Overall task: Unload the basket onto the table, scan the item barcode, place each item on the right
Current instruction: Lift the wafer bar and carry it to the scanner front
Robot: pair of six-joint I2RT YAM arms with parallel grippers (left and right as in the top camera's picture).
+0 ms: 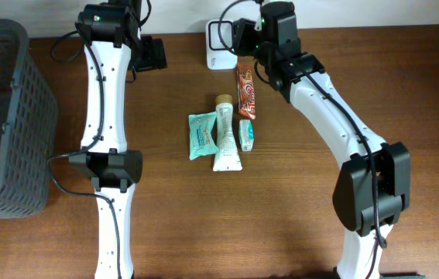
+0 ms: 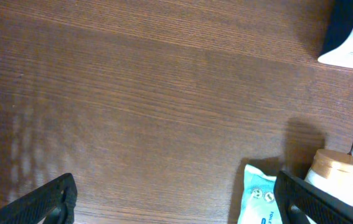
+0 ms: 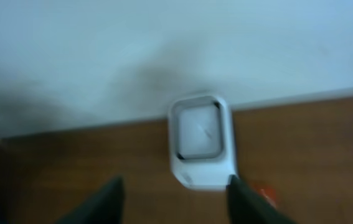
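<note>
We count four items lying on the wooden worktop, grouped in the middle. There is one teal sachet on the left. One white tube with a tan cap lies just beside it on the right, its cap pointing to the far side. One small teal packet lies right of the tube. One red-brown snack bar lies just beyond that packet, lengthwise towards the far edge.

One white barcode scanner stands at the far edge of the worktop, by the pale wall and just left of the far end of the snack bar. One dark grey mesh basket sits at the left edge, well apart from the items.

We see two arms. The right tool hangs over the scanner with its fingers spread. In its own view the scanner shows between and beyond them. The left tool is at the far side, left of the scanner, above bare wood. Its two fingers are spread wide, and the sachet and the tube cap show near its right finger.
</note>
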